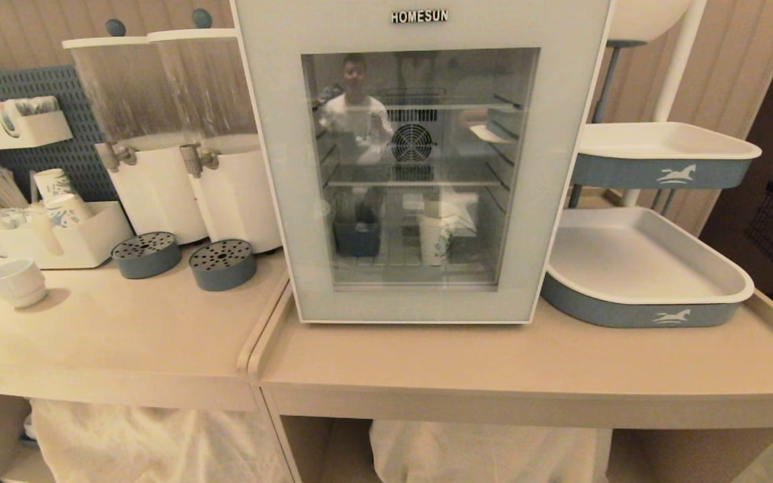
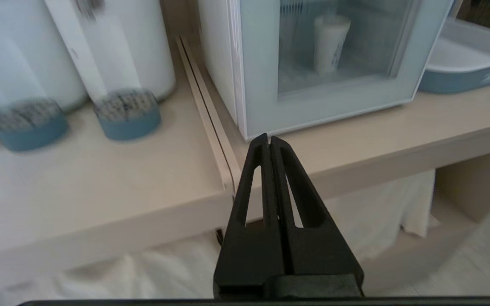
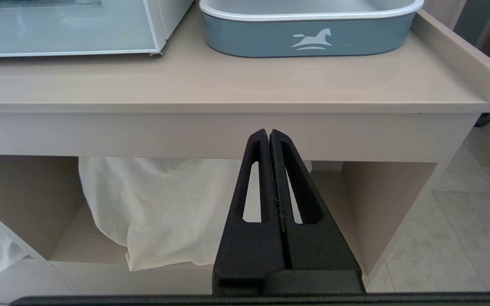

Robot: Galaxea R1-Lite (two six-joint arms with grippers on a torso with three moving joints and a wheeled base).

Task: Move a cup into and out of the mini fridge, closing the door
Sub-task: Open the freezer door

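My left gripper (image 2: 269, 142) was clenched empty before the mini fridge (image 2: 245, 63); the right gripper (image 3: 269, 136) too, below the counter. The cup (image 2: 329, 44) stood inside behind the closed door (image 1: 420, 168). With clenched fingers, I might slip off the door's edge or push the fridge.

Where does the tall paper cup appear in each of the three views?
Head view: the cup stands behind the closed door, on the fridge floor, right of centre.
Left wrist view: cup near the top, behind the glass.
Right wrist view: not in it.
Shared landmark: the lower blue tray.
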